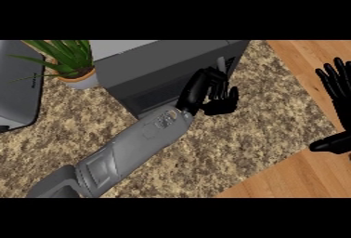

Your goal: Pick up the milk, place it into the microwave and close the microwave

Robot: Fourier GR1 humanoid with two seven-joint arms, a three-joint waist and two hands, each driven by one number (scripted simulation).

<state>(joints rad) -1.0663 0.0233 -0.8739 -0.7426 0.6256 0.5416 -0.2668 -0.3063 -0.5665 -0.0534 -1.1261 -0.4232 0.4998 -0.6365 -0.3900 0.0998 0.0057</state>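
Greenery came first at the far left: a potted plant [68, 65] on the speckled surface [240, 135], just beside the microwave [165, 69]. Against its front the left hand [216, 95] lay with fingers curled, pinching nothing. No milk was visible; whether it sat inside could not be told. Closing looked like the step in hand, so the next move probably called for a push on the door. At the right edge the right hand [336, 83] rested, fingers spread upward.
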